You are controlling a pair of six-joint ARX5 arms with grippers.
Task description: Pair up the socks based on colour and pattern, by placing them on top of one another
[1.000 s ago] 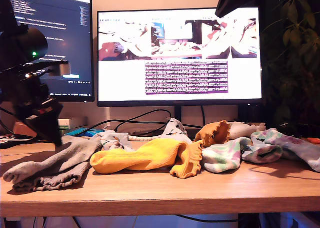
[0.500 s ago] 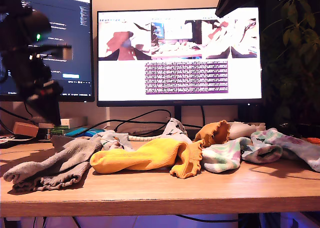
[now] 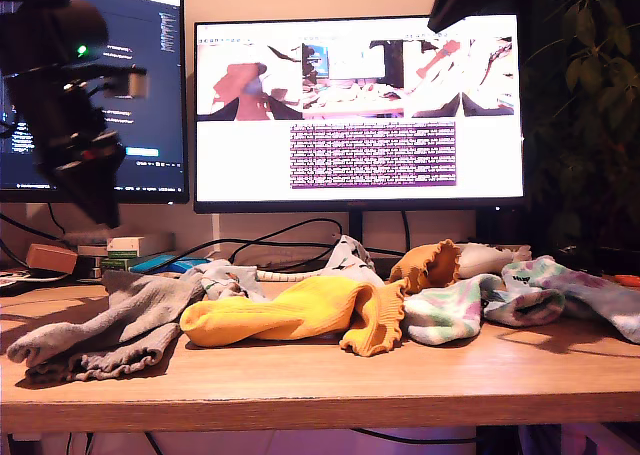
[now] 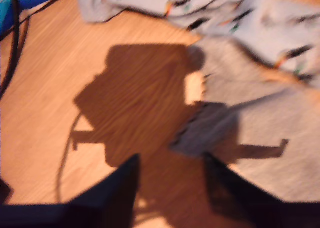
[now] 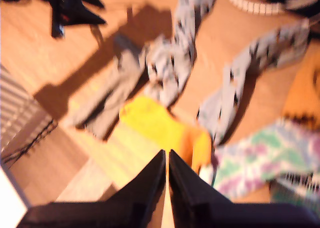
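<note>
Two plain grey ribbed socks (image 3: 100,330) lie stacked at the exterior view's left. A mustard-yellow sock (image 3: 290,310) lies mid-table, with a second one (image 3: 430,263) behind it. Two pastel blotched socks (image 3: 450,310) (image 3: 570,290) lie at that view's right. Pale grey-blue printed socks (image 3: 345,255) (image 3: 225,275) sit further back. My first gripper (image 3: 98,203) (image 4: 171,158) hangs open and empty above the grey sock (image 4: 260,128), beside a printed sock (image 4: 200,7). My second gripper (image 5: 166,153) is shut and empty. It is high over the yellow sock (image 5: 155,123), the grey socks (image 5: 107,100) and the printed socks (image 5: 172,62).
Two monitors (image 3: 360,110) stand behind the table with cables (image 3: 270,243) under them. A white controller (image 3: 485,258) lies behind the pastel socks. A plant (image 3: 590,115) fills the exterior view's right. Small boxes (image 3: 125,245) sit at its back left. The table's front edge (image 3: 320,400) is near.
My first gripper has risen from the grey socks to well above them and moved slightly toward the exterior view's left. The grey socks stay on the table. The other socks have not moved.
</note>
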